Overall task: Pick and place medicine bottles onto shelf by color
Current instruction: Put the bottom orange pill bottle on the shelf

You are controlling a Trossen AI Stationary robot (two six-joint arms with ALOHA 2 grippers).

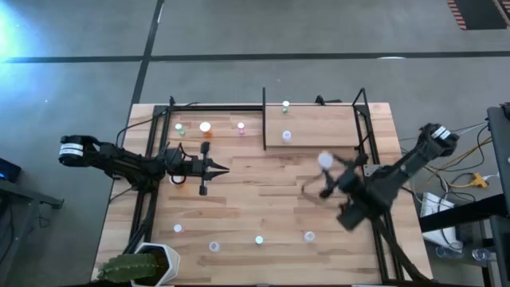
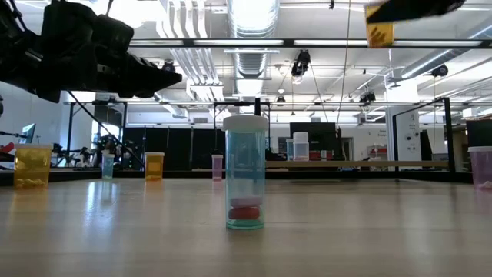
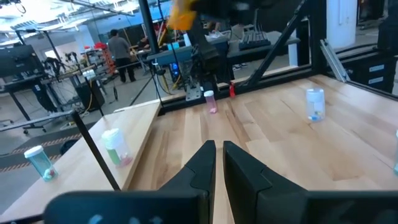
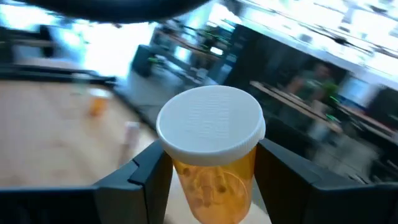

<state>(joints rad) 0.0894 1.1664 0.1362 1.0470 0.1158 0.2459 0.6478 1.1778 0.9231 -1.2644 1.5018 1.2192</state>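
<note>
The surface [image 1: 263, 199] carries the whole job. The shelf [image 1: 319, 127] lies beyond both arms, a black divider [image 1: 264, 119] at its left edge.

The left arm waits over the surface, its gripper [image 1: 219, 168] with jaws together and nothing between them. The right gripper [image 4: 208, 168] is in the air, jaws clamped on an orange bottle [image 4: 214, 162] — white cap up, one jaw on each side of the body. It hangs short of the shelf, so the bottle is held, not yet placed.

Judging by what stands where, the sorting looks partly done. Past the left jaws, several bottles [image 1: 205, 127] stand on the surface left of the shelf, orange, green and pinkish among them; two more [image 1: 286, 136] stand right of the divider. Left to move: those left of the shelf and a row of four [image 1: 259, 239] on the near side of the surface, behind both jaws — one teal bottle [image 2: 246, 173] shows close in the low view. A small orange one [image 1: 179, 180] sits by the left arm.
</note>
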